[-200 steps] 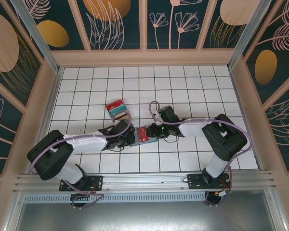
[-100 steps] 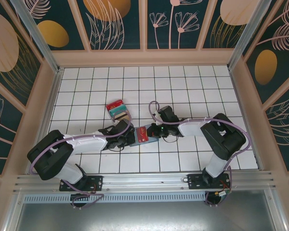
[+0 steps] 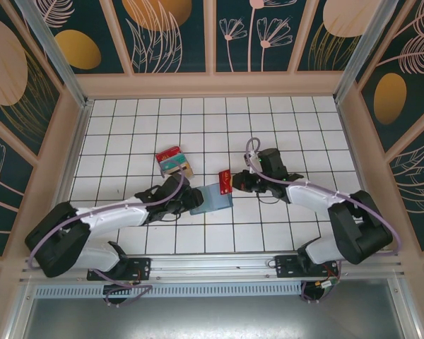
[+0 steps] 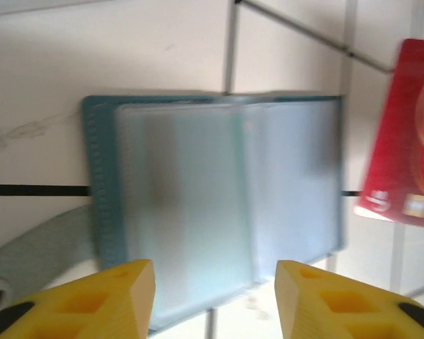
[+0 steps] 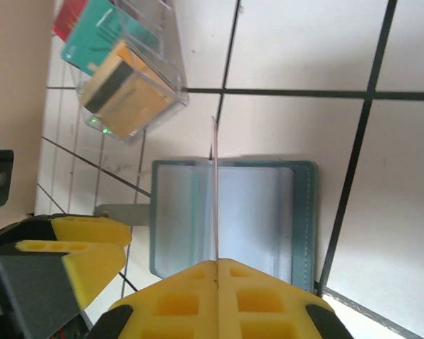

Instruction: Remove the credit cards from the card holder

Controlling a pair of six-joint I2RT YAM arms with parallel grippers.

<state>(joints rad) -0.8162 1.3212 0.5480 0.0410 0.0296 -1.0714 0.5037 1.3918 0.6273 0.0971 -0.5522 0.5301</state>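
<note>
Now the right gripper (image 5: 216, 267) is pinching a red card (image 4: 403, 169) edgewise (thin hold), just beside the open holder (image 4: 198, 205); it may be slipping out. The left gripper (image 4: 215, 275) is hovering spread.

The white tiled table (image 3: 290, 120) carries two things. A blue card holder (image 3: 210, 199) lies open and flat near the middle, its clear sleeves facing up. At about ten o'clock from it, standing apart, is a small clear box (image 5: 159, 49) with red, teal and tan cards (image 5: 99, 42) inside.
</note>
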